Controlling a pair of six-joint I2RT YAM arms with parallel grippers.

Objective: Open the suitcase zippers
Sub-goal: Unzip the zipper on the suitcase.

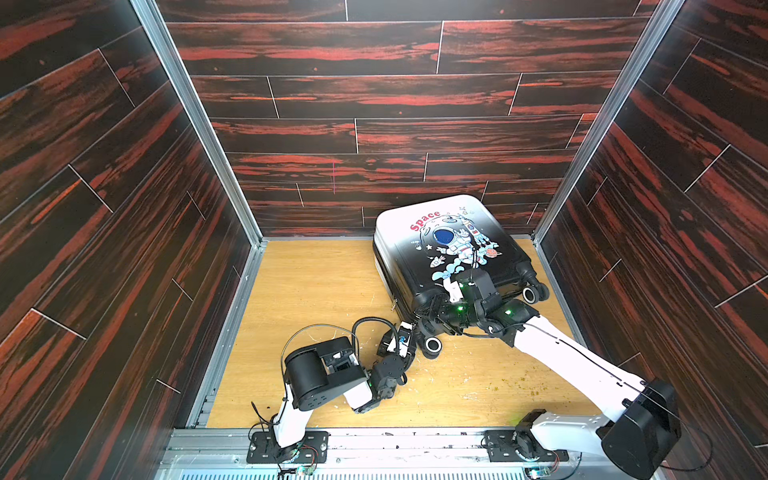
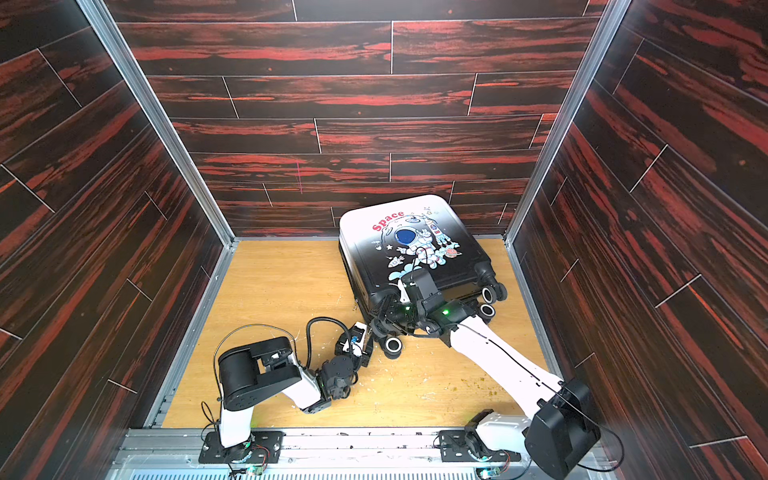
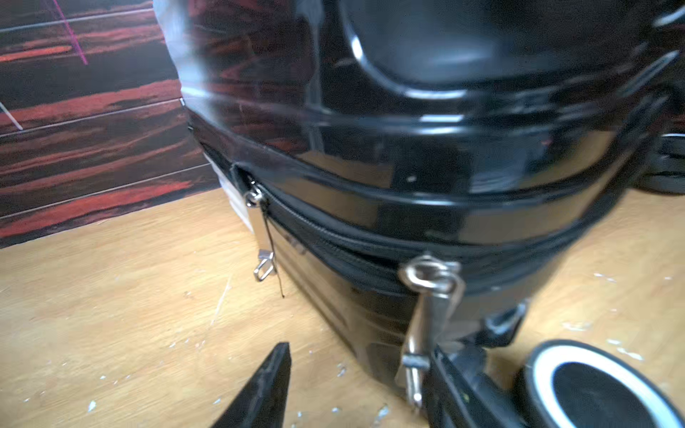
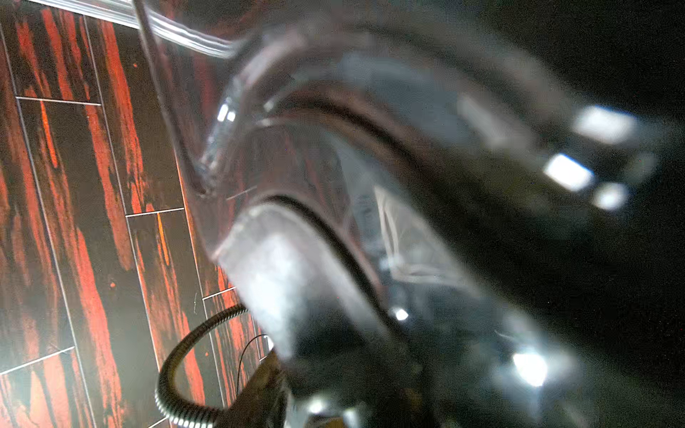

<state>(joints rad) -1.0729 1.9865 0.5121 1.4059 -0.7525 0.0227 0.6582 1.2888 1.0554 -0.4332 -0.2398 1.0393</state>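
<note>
Closest to the lens is your right arm [image 1: 582, 365], stretched long and diagonal from its base, wrist bent over the near corner of the suitcase [image 1: 440, 249]. That case lies flat, printed shell up, on the far right part of the table [image 1: 311, 291], with its wheels [image 1: 534, 293] turned toward the arms. Your left arm [image 1: 324, 374] is folded low with the elbow raised, and it is the nearer one to the work.

The right gripper [image 1: 428, 311] sits against the shell. Its wrist view is a blur, so you cannot tell whether it is spread or pinching. The left gripper [image 3: 359, 348] is spread, with nothing pinched.

Ahead of it the zippers [image 3: 333, 241] run level along the seam between the shell halves. The near pull tab [image 3: 426, 318] hangs lengthwise toward the table, between the fingers [image 3: 267, 385] but just beside one of them. You would likely need to centre it before closing. The far pull tab [image 3: 259, 229] hangs farther along the seam, well apart.
</note>
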